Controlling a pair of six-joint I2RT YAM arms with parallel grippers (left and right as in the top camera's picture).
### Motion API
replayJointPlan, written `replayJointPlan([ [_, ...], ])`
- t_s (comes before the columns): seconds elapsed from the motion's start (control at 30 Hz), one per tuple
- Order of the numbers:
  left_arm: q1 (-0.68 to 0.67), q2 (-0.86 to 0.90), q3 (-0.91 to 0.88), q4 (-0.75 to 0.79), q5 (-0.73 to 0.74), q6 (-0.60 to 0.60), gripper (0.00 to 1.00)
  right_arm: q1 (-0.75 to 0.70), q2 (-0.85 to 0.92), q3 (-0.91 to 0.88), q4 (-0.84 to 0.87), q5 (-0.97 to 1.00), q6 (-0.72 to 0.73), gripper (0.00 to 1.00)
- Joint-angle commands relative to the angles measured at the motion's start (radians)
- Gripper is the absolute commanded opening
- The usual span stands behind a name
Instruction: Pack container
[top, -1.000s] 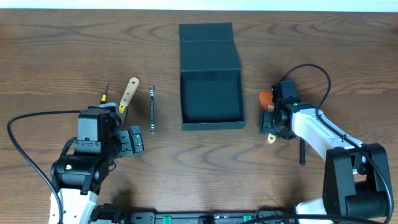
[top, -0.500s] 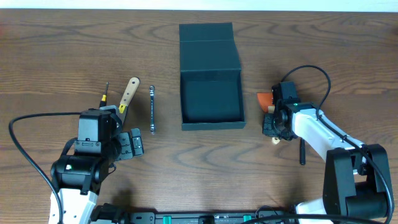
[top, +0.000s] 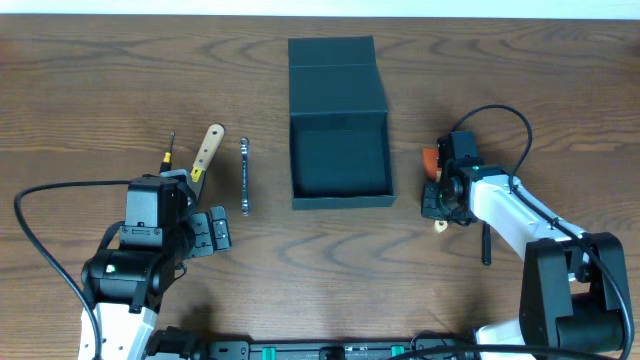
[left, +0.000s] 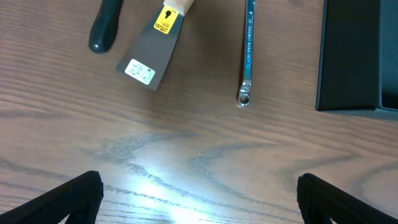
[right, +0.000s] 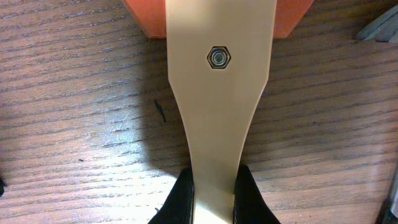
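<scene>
The container (top: 340, 186), a dark square box, sits open at mid-table with its lid (top: 337, 72) folded back; its edge shows in the left wrist view (left: 357, 56). To its right, my right gripper (top: 441, 196) (right: 214, 186) is shut on the cream handle (right: 217, 93) of a scraper with an orange blade (top: 430, 157) (right: 292, 15), which lies on the wood. My left gripper (top: 214, 231) (left: 199, 199) stands open over bare table, below a putty knife (top: 207, 150) (left: 152, 53) and a wrench (top: 245, 176) (left: 248, 50).
A dark-handled screwdriver (top: 170, 148) (left: 106, 25) lies left of the putty knife. A thin black tool (top: 486, 243) lies beside the right arm. A grey object (right: 380, 26) shows at the top right of the right wrist view.
The right gripper has closed onto the scraper's cream handle, and the scraper has shifted slightly to the right. The left arm has not moved.
</scene>
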Motion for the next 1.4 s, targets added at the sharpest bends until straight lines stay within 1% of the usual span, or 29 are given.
replayJointPlan([
  [0.0,-0.005,0.000,0.021,-0.003,-0.016,0.016,0.99,0.003,0.031,-0.039,-0.004,-0.061,-0.001,0.01],
  [0.4,-0.005,0.000,0.021,-0.003,-0.016,0.016,0.99,0.003,0.030,-0.029,-0.006,-0.079,0.000,0.01],
  [0.6,-0.005,0.000,0.021,-0.003,-0.016,0.016,0.98,0.003,0.017,0.047,-0.080,-0.079,-0.013,0.01],
  [1.03,-0.005,0.001,0.021,-0.003,-0.016,0.016,0.99,0.003,-0.125,0.217,-0.153,-0.043,-0.032,0.01],
  [1.37,-0.005,0.001,0.021,-0.003,-0.016,0.016,0.99,0.003,-0.254,0.344,-0.154,-0.013,-0.042,0.01],
])
